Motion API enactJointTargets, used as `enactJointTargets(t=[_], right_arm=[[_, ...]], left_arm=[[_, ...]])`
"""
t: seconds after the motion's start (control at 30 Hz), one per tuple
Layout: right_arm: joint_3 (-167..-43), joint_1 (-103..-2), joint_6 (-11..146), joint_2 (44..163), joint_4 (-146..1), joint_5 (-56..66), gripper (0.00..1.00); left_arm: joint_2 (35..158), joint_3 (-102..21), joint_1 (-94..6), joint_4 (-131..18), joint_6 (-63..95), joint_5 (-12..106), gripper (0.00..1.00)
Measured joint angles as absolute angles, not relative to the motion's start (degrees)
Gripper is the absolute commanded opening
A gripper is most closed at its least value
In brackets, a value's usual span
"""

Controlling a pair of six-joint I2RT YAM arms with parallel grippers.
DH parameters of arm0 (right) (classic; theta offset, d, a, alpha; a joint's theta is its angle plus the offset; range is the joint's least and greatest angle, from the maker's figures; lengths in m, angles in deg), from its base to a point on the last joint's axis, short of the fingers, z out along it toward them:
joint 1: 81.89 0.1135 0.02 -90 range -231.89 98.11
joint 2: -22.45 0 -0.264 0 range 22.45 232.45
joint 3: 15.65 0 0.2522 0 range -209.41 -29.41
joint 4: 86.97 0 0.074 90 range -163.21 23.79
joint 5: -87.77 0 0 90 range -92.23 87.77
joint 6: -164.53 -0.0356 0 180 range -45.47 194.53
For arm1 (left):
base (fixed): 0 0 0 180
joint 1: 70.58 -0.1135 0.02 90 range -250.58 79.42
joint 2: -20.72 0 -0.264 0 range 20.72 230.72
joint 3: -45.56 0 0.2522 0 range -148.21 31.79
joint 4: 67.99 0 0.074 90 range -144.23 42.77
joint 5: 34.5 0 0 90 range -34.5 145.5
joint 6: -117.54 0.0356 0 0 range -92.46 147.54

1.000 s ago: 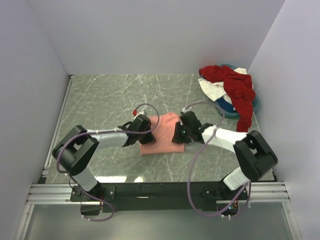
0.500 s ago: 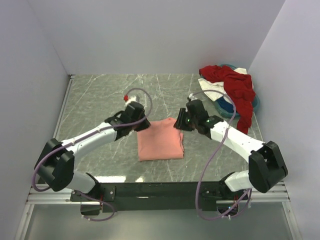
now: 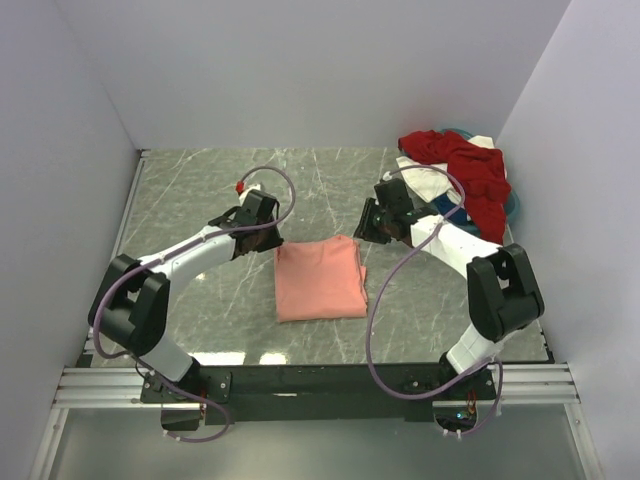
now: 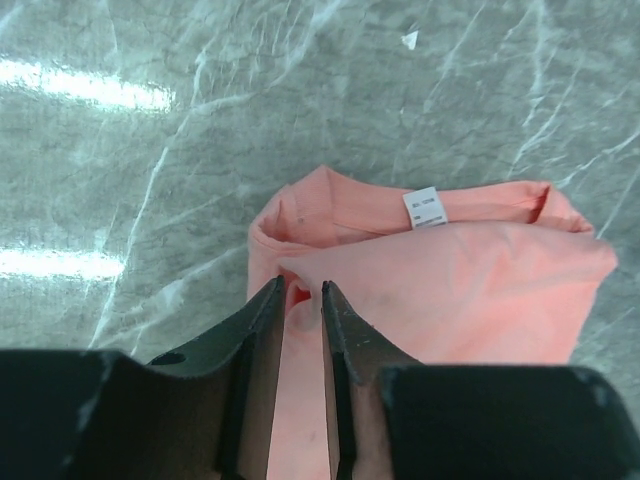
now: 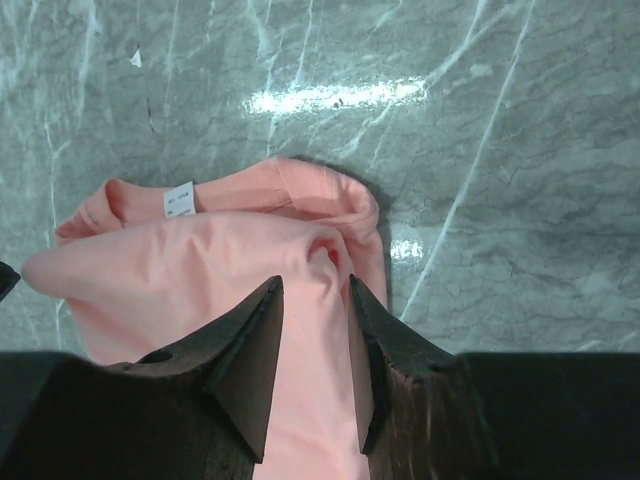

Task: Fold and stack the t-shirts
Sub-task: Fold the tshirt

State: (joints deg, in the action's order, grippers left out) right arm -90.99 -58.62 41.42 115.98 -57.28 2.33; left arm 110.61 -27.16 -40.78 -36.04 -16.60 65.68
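The table (image 3: 200, 200) carries the heap of unfolded t-shirts (image 3: 470, 180), well apart from the salmon-pink t-shirt (image 3: 318, 280), which lies folded flat, seemingly as the stack's base. Left gripper (image 4: 302, 290) and right gripper (image 5: 314, 283) hover over that shirt's far corners with jaws parted, gripping nothing; I judge the fold finished.

Overhead, plus close wrist views (overlap: shirt (image 3: 318, 278))
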Motion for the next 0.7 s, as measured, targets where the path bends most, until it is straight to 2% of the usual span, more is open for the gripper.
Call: enactJointTargets(t=[0.7], right_arm=[[-93.3,-56.7,41.4,123.3,-57.7,3.3,0.39]], left_arm=[[115.5,-27.3,-41.5,-38.9,-16.4,62.8,0.3]])
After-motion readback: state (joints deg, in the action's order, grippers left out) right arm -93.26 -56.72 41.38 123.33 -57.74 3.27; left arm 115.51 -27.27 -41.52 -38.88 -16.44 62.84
